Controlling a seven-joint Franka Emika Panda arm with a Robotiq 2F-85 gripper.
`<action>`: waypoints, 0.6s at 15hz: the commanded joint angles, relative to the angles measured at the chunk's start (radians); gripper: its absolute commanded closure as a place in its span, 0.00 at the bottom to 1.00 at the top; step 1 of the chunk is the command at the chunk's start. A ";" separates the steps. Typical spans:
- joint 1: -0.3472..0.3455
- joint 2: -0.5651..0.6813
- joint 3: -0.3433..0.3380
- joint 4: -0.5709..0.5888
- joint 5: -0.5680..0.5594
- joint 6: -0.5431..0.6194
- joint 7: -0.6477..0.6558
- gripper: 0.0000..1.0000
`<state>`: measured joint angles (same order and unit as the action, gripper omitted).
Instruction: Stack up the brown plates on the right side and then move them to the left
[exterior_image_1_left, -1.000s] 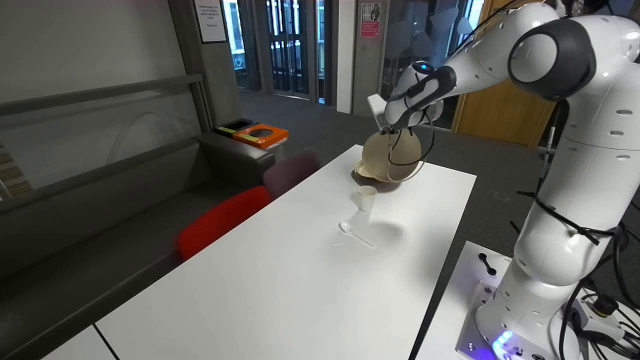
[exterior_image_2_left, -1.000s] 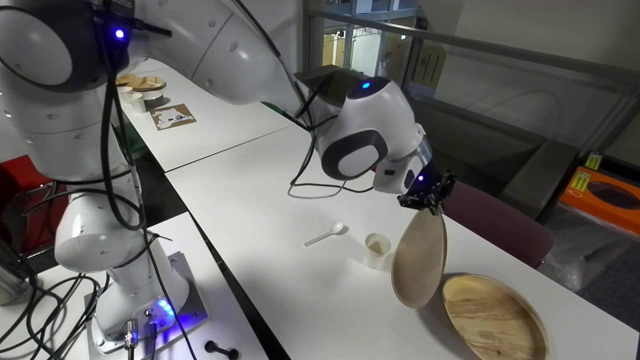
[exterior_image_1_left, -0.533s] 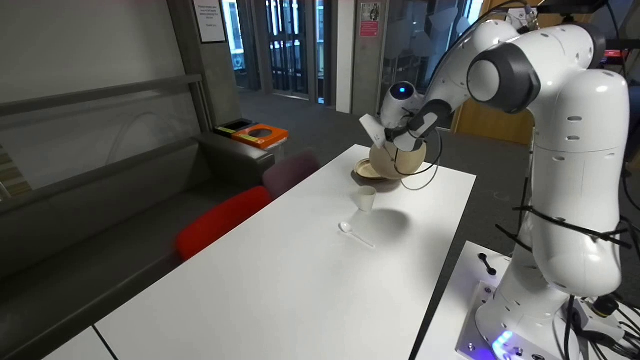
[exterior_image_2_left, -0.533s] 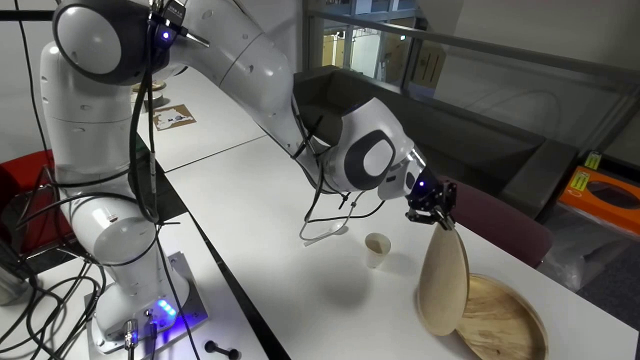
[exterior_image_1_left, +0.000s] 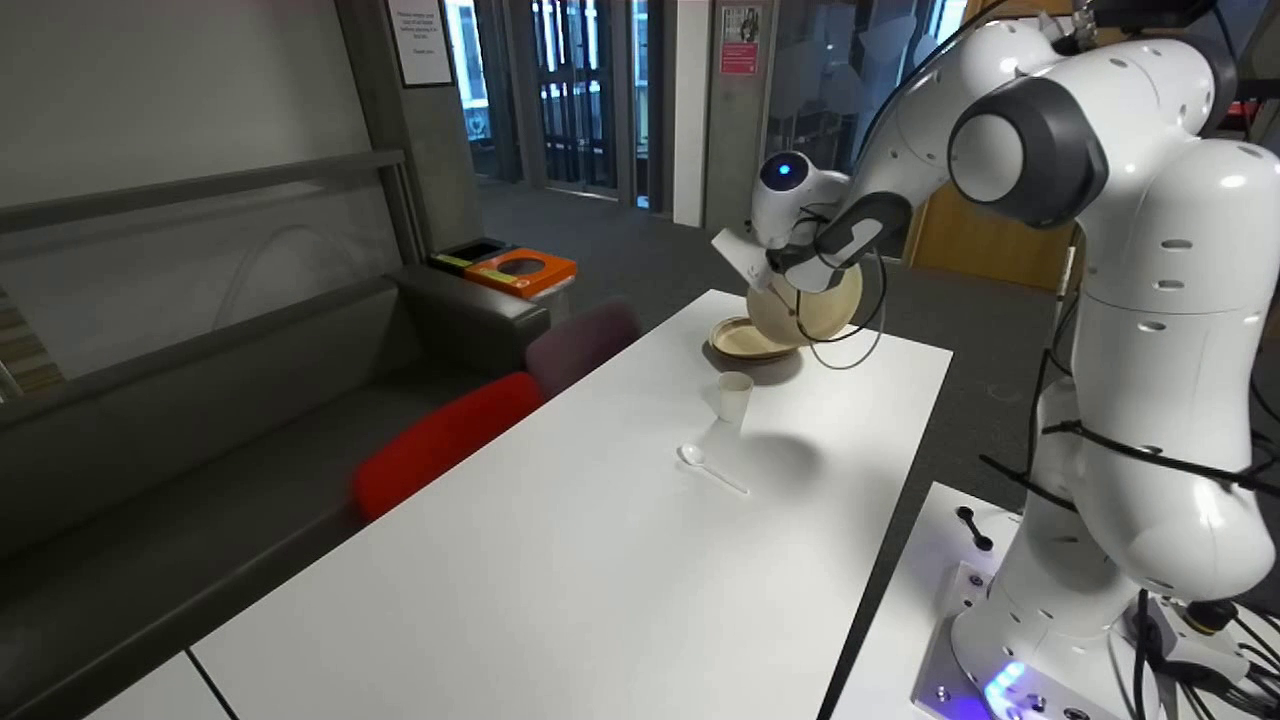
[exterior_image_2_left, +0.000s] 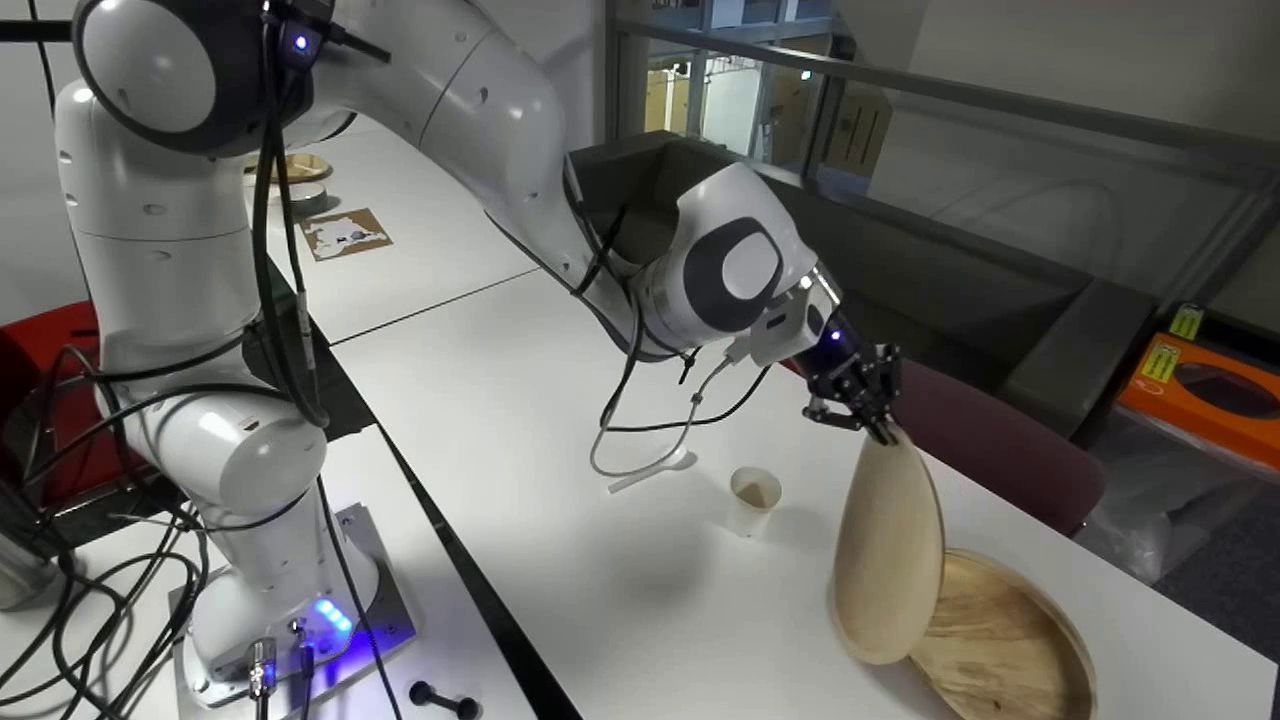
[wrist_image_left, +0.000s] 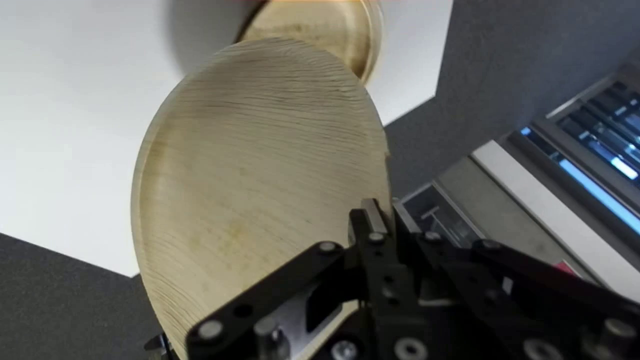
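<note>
The pincer (exterior_image_2_left: 882, 432) is clenched on the rim of a brown plate (exterior_image_2_left: 888, 550), which hangs steeply tilted at six o'clock in an exterior view. At five o'clock, partly hidden behind it, a second brown plate (exterior_image_2_left: 1005, 640) lies on the bench (exterior_image_2_left: 640, 620); whether the two touch, or another sits underneath, I cannot tell. A white cup (exterior_image_2_left: 750, 512) stands upright at eight o'clock, and farther out, toward nine, lies a spoon (exterior_image_2_left: 672, 461).

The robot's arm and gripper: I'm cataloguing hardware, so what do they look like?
The arm is glossy white and rounded, with dark grey joint surrounds, black cables strapped along it and small blue lights. The gripper is black and angular, with silvery bolts.
</note>
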<state>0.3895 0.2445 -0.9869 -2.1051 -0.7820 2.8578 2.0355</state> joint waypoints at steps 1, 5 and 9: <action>-0.244 -0.028 0.262 -0.084 0.220 0.049 -0.266 0.98; -0.546 -0.074 0.569 -0.121 0.563 -0.060 -0.562 0.98; -0.847 -0.150 0.828 -0.069 0.934 -0.201 -0.848 0.98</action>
<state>-0.2620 0.1967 -0.3265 -2.1999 -0.0433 2.7911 1.3666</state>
